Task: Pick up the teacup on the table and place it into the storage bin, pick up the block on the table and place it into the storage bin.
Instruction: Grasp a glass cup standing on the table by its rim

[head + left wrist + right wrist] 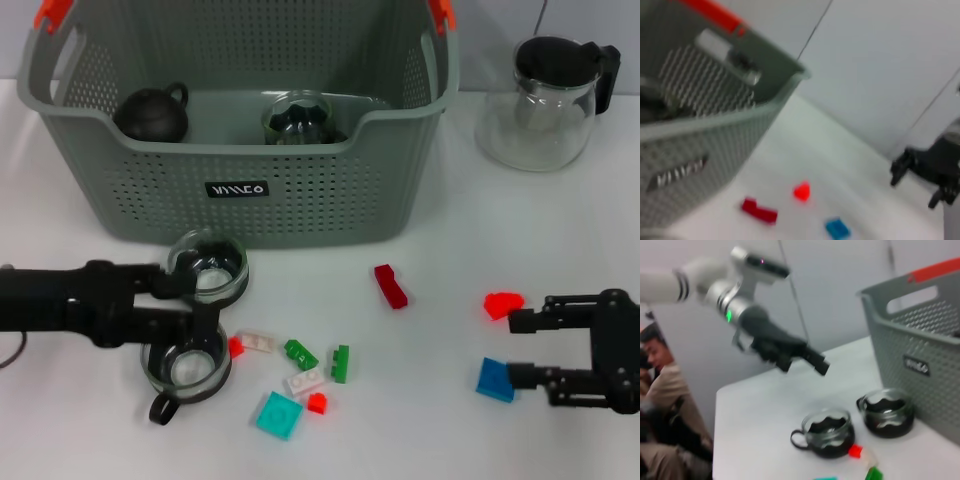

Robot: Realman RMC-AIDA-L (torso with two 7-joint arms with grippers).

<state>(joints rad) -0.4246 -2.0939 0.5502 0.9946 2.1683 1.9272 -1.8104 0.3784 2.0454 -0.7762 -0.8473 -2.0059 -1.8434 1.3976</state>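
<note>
Teacups [207, 265] below the left gripper's [186, 298] spread fingers on the white table [440, 420]; right gripper [517, 348] open, empty.

storage bin [300, 190] top cut off by frame, left gripper [195, 300] fingertips partly hiding teacups [190, 362], label text unreadable

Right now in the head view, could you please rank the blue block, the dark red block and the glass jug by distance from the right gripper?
1. Blue square block, just to the left of the right gripper.
2. Dark red block, farther left.
3. Glass jug with black lid, far back.
</note>
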